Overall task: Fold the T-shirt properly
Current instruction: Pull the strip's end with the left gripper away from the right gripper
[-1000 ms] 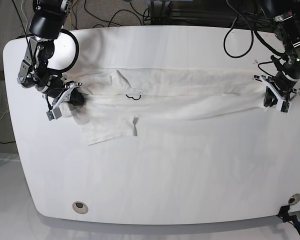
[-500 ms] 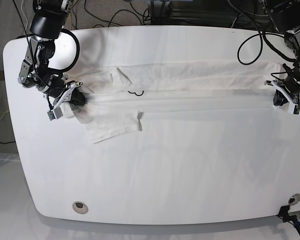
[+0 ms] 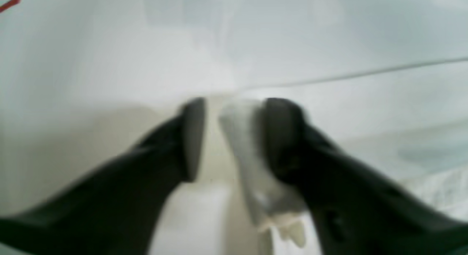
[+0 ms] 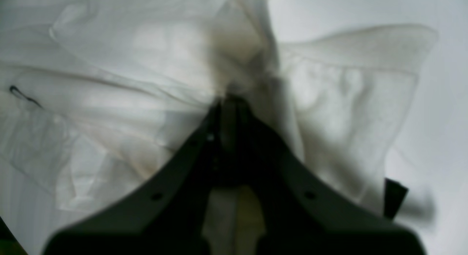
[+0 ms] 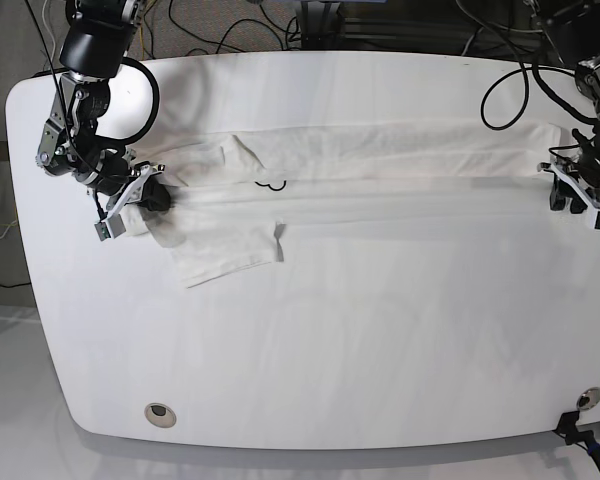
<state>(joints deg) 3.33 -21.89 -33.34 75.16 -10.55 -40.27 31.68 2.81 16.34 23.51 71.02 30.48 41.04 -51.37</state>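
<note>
We see the left tool (image 3: 228, 138) with its fingers apart, a scrap of white cloth lying against one finger (image 3: 281, 134); that view is blurred. The right tool (image 4: 228, 109) is clamped together on bunched cloth of the T-shirt (image 5: 380, 170), which lies stretched in a long band across the worktop (image 5: 330, 350), one sleeve spread below the band.

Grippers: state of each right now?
Left gripper: fingers parted, a bit of the T-shirt lying against one of them; open.
Right gripper: shut on the T-shirt.
</note>
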